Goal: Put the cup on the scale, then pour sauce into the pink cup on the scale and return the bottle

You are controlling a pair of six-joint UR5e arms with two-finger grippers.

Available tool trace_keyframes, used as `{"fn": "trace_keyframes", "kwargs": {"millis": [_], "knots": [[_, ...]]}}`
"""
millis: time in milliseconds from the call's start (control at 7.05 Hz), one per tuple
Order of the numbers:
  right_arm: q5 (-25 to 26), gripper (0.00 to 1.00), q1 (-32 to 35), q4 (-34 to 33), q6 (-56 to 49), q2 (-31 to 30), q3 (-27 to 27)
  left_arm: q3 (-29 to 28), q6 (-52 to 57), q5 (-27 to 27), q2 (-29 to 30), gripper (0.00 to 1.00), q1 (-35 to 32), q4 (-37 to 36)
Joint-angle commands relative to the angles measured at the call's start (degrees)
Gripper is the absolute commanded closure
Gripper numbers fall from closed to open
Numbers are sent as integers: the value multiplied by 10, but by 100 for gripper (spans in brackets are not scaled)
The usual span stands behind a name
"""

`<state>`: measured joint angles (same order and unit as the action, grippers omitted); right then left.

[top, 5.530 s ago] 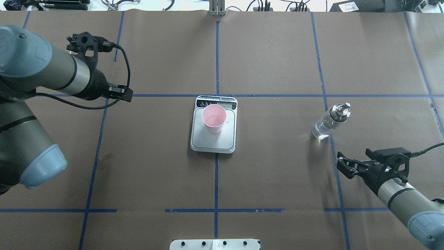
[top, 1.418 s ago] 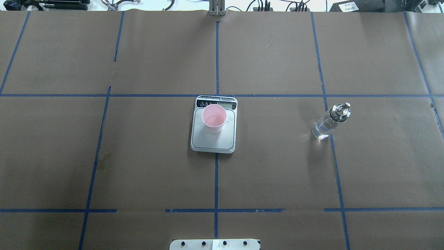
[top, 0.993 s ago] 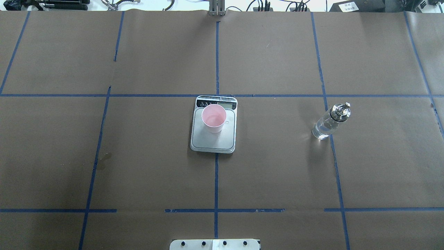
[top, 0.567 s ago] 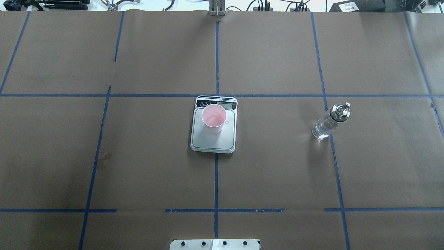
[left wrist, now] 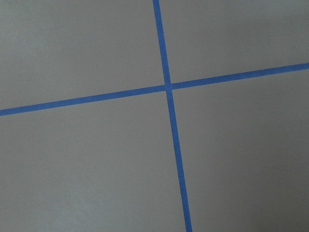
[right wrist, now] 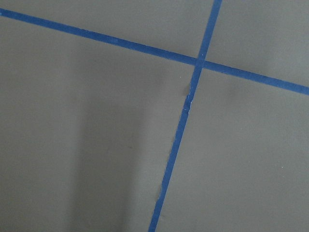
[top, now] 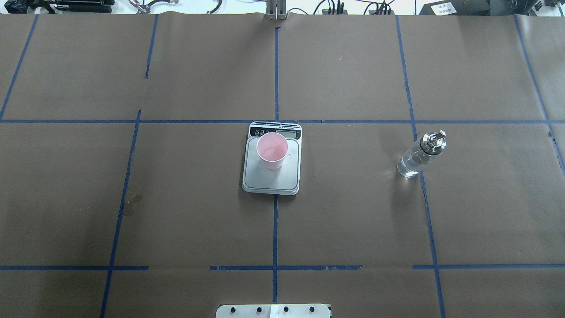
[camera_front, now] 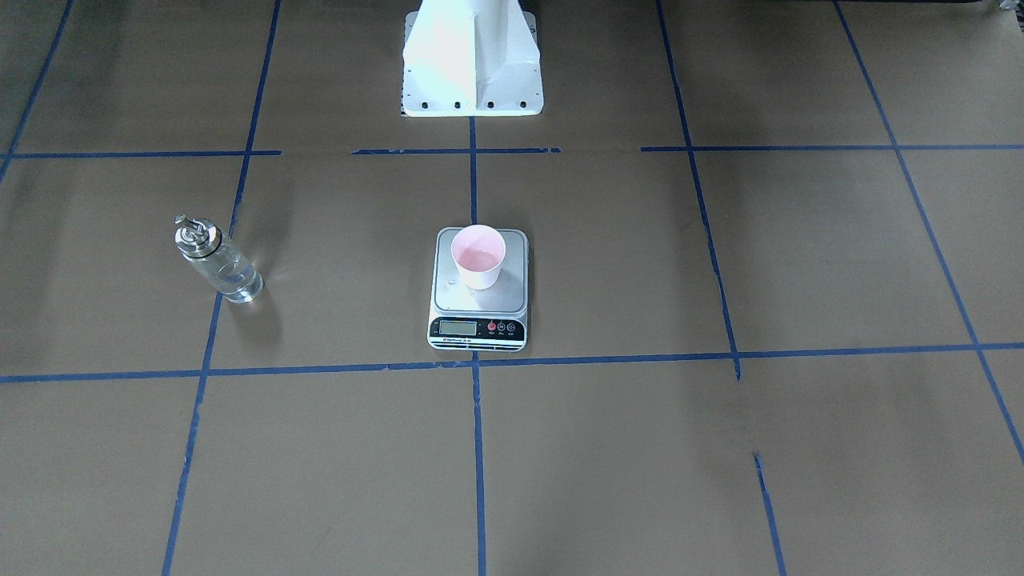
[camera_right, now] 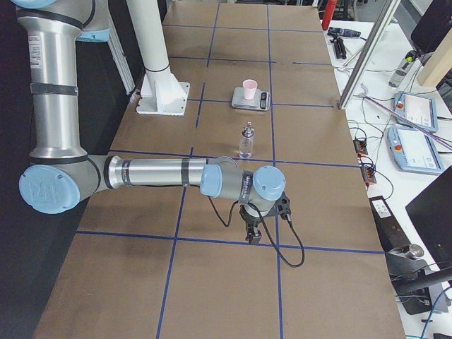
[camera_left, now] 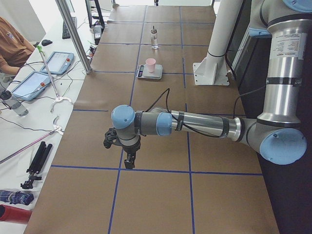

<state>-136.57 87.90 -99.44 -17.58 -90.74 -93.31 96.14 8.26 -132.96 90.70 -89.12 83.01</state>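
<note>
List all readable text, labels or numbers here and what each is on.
None is legible.
Display and button print on the scale: too small to read.
White label on the left arm: blurred.
White sticker on dark equipment beyond the table: too small.

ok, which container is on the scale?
The pink cup, upright on the steel scale. The clear bottle stands on the table, off to the robot's right.

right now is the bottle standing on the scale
No, the bottle stands on the table well apart from the scale, whose platform bears only the cup.
</note>
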Motion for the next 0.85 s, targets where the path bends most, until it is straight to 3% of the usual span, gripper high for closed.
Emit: {"fn": "trace_keyframes", "kwargs": {"millis": [0,709], "knots": [[0,0,-1,13,17,1,2,0,0,0,0,0,0,0],[-1,0,-1,41,101,0,0,1,0,-3,1,0,0,1]]}}
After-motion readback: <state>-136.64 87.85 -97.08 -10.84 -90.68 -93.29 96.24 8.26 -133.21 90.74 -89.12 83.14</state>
